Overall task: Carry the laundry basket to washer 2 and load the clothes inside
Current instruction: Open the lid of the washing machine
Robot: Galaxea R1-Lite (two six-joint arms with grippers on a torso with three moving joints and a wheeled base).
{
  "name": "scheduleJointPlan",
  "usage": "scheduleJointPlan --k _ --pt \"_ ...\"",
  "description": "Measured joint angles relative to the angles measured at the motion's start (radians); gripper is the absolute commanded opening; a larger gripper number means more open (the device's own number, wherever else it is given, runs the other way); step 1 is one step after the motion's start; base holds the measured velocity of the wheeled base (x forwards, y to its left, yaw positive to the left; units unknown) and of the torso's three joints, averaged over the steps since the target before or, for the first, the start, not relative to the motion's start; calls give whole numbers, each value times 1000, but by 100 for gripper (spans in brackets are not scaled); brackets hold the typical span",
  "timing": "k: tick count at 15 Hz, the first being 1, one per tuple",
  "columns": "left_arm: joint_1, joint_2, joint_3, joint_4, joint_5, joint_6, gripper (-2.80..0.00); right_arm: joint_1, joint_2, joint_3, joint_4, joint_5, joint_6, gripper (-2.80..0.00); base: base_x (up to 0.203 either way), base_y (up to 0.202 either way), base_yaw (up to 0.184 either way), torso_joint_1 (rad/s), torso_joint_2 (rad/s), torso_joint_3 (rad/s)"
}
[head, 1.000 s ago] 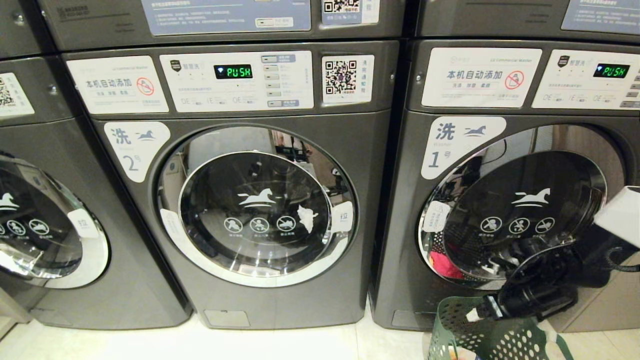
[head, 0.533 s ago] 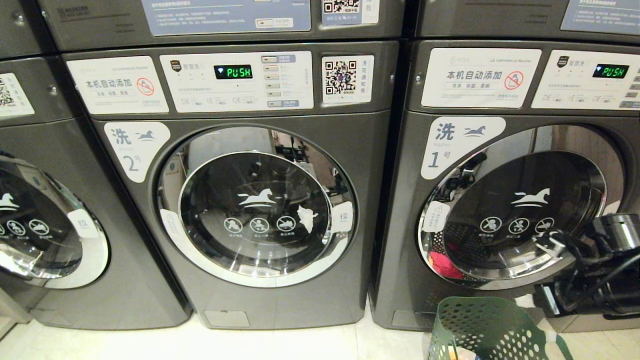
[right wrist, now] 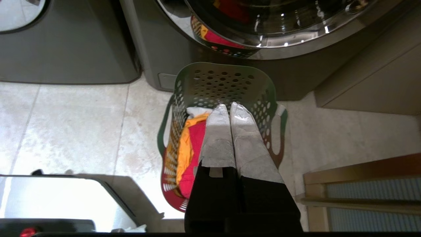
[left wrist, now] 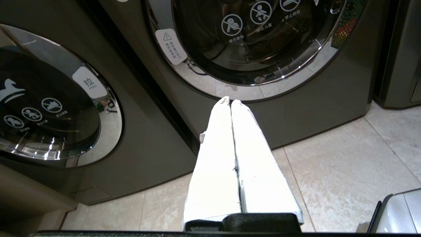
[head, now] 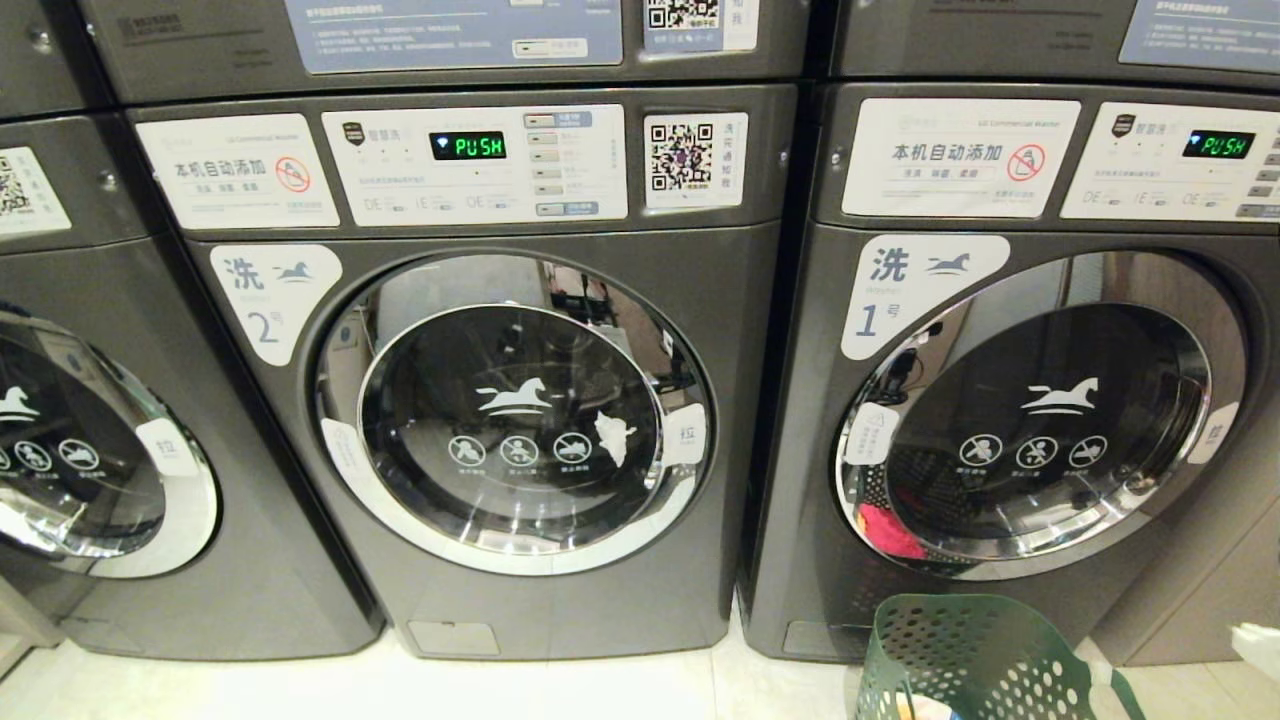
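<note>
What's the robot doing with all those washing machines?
It is doing laundry. The dark green holed plastic basket sits on the floor before the grey washer marked 1, with the pink, yellow and white clothes in it. The right gripper hangs shut above it, holding nothing. The left gripper is shut too. The grey washer marked 2 is closed.

left claw (left wrist: 230, 101) closed, right claw (right wrist: 229, 106) closed

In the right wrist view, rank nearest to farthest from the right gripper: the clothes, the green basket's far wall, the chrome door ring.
From the right gripper, shut above the basket:
1. The pink-red, yellow-orange and white clothes, just under it, inside.
2. The dark green perforated plastic laundry basket's far wall, just beyond the fingertips.
3. The washer's chrome door ring, farthest, behind the basket.
</note>
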State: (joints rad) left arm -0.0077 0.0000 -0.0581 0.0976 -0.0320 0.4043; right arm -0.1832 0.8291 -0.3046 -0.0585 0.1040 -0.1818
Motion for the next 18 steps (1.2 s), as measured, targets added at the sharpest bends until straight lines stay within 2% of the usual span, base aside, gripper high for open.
scheduleJointPlan --k 3,6,8,11,14,15,18 --pt "0 0 1 -3 29 -80 -280 1 -283 194 13 -26 -52 -280 0 0 0 0 0 0" --pt "0 0 -1 -20 78 -251 -280 1 -460 283 35 -40 -68 -280 0 0 0 0 0 0" --pt "0 0 11 -59 71 -343 -280 2 -514 299 -58 -45 -53 -280 0 0 0 0 0 0" --pt "0 0 47 -94 26 -351 -280 29 -543 304 -58 -47 -46 -280 0 0 0 0 0 0" --pt "0 0 56 -95 23 -347 -280 168 -568 305 -26 -47 -44 -280 0 0 0 0 0 0" --pt "0 0 57 -94 24 -347 -280 189 -588 305 -28 -47 -40 -280 0 0 0 0 0 0" --pt "0 0 58 -91 22 -341 -280 203 -716 305 -31 -53 -10 -280 0 0 0 0 0 0"
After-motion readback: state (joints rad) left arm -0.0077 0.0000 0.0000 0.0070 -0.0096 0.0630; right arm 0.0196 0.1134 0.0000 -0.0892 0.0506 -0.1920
